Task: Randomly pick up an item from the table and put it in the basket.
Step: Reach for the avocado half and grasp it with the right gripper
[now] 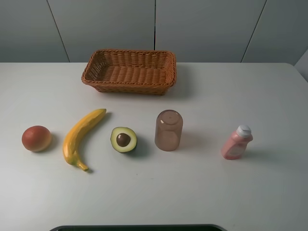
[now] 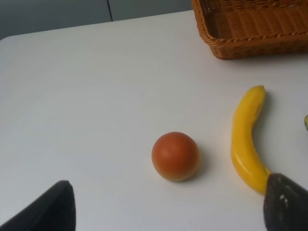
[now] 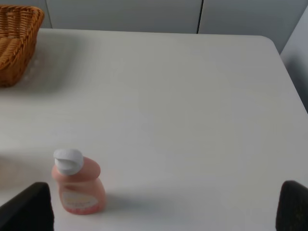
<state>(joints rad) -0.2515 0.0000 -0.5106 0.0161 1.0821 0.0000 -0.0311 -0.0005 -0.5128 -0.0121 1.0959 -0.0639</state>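
Observation:
The halved avocado (image 1: 123,139), dark skin, pale flesh and brown pit up, lies on the white table (image 1: 202,192) near the middle. The orange-brown wicker basket (image 1: 130,72) stands empty at the back centre. Neither arm shows in the high view. In the left wrist view my left gripper (image 2: 168,216) is open and empty above the table's left part, with the basket's corner (image 2: 255,26) beyond; only a sliver of the avocado (image 2: 306,122) shows at the frame edge. My right gripper (image 3: 161,211) is open and empty above the table's right part.
A yellow banana (image 1: 82,137) and a round red-orange fruit (image 1: 36,138) lie left of the avocado. An upturned translucent brown cup (image 1: 168,130) stands just right of it. A pink bottle (image 1: 237,142) with a white cap stands further right.

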